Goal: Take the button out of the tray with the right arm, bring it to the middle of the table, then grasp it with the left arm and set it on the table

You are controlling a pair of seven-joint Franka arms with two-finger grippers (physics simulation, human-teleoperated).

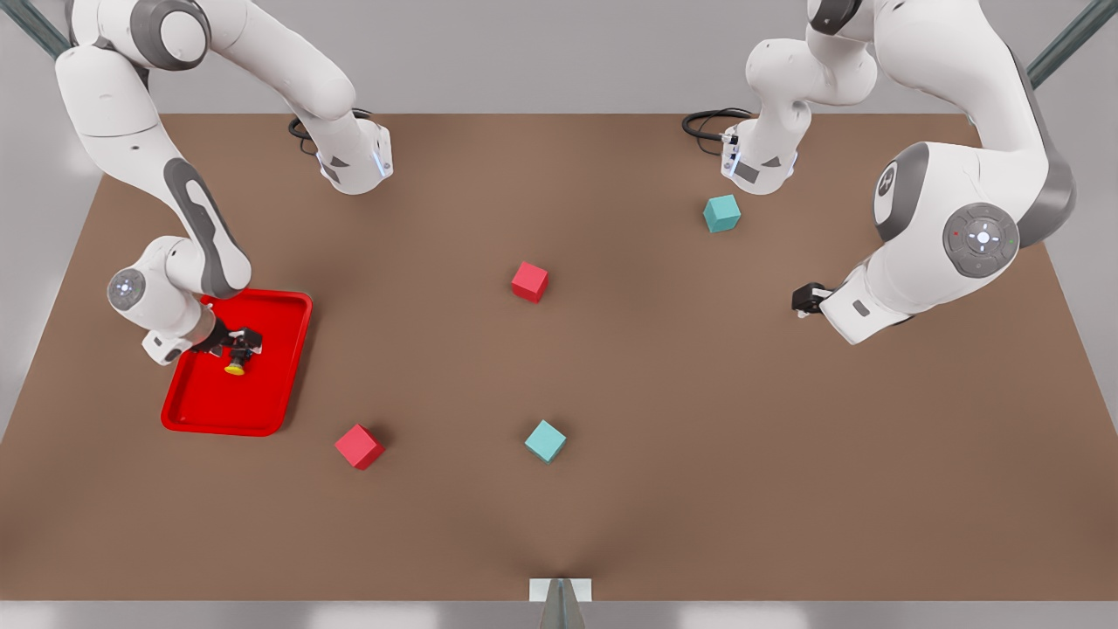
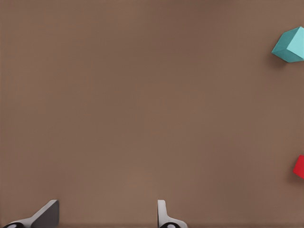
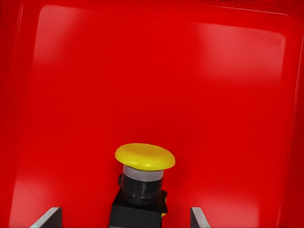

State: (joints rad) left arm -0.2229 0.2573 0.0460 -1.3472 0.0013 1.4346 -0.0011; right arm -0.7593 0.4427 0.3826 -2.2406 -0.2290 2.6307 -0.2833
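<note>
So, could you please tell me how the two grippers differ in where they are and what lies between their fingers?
The right gripper is low over the red tray, whereas the left gripper waits above bare table. The button sits between the right gripper's fingers, unclamped; nothing lies between the left gripper's. Both are open.

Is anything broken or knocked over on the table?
Nothing looks broken. The button lies on its side in the tray, between the right gripper's open fingers. The left gripper waits, open.
</note>
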